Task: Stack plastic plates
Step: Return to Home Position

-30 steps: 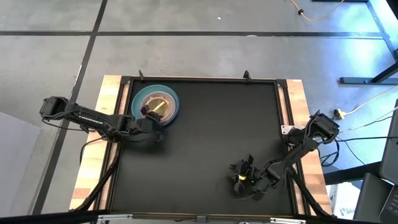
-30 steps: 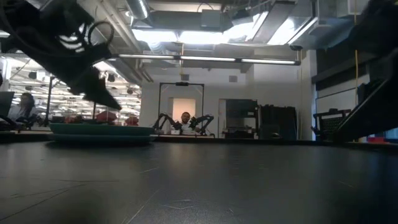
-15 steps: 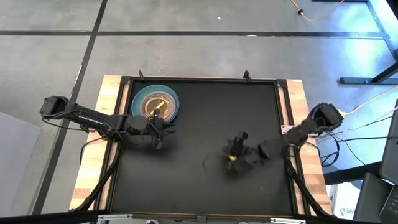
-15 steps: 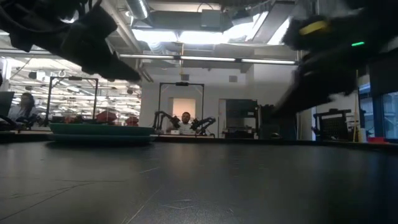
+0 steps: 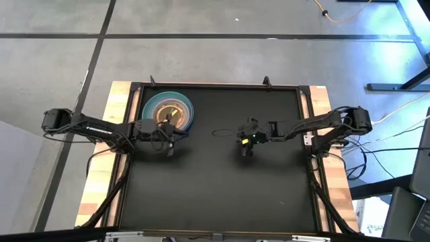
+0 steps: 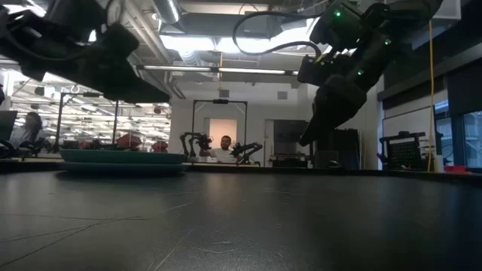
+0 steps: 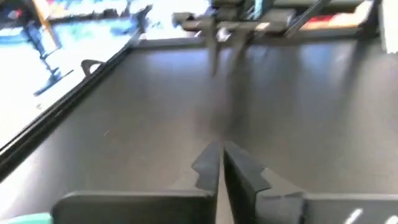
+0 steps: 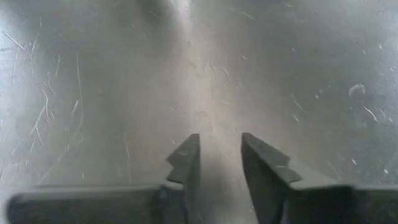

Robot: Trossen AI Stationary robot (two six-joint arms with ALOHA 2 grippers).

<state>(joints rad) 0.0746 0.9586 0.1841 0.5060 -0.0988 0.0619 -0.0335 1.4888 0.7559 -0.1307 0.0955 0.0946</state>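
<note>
I see the plastic plates (image 5: pixel 168 111) in one stack near a corner of the black table (image 5: pixel 222 195), on the left arm's side, with a blue rim outside and an orange plate on top. The left gripper (image 5: pixel 168 143) hangs just beside the rim of the stack. Its fingers (image 7: pixel 208 168) are pressed together and grasp nothing. The right gripper (image 5: pixel 245 148) is over the middle of the table, well apart from the plates. Its fingers (image 8: pixel 186 158) have a gap between them, with only bare table below.
</note>
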